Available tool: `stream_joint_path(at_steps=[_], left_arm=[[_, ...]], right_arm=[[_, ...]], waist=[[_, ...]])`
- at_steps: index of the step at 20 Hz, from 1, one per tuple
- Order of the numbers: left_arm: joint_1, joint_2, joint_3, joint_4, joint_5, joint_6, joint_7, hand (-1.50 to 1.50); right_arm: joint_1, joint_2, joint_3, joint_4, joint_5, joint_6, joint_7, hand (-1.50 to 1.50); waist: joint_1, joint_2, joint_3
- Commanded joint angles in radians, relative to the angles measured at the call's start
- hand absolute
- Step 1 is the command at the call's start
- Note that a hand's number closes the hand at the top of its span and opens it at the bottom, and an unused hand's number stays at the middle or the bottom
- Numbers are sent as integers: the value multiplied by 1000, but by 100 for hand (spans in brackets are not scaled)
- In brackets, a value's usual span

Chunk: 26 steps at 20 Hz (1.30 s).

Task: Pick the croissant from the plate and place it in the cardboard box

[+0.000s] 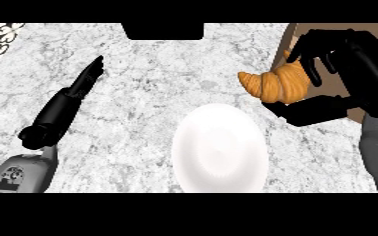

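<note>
carrying the croissant [279, 82], the right hand [332, 75] has fingers and thumb curled round it at the frame's right, off the white plate [219, 150]. best to clear the cardboard box [295, 40] wall before releasing. left hand [70, 102] rests with straight fingers at left.

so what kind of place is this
Most likely a kitchen counter: a marbled grey-white countertop with a white plate on it, and the right hand holding a croissant at the edge of a brown cardboard box.
</note>
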Motion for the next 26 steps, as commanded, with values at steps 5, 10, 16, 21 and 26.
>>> stream_joint_path(at_steps=[5, 10, 16, 21, 26], left_arm=[[-66, -25, 12, 60, -31, -2, -10, 0], [-26, -36, 1, 1, -32, -9, 17, 0], [-40, -48, -12, 29, -35, -23, 12, 0], [-69, -74, -13, 96, -58, -11, -47, 0], [-74, -77, -12, 52, -59, -13, -8, 0]], right_arm=[[-135, -72, -231, 311, -46, -30, -62, 150], [-238, -188, -236, 586, 45, -48, -197, 150], [-295, -313, -187, 857, 62, 158, -283, 150], [-372, -338, -142, 1104, 132, 155, -438, 150], [-408, -375, -58, 1255, 235, 215, -502, 150]], waist=[[6, 5, 0], [22, 8, 0], [34, 15, 1], [46, 25, 1], [47, 17, 1]])
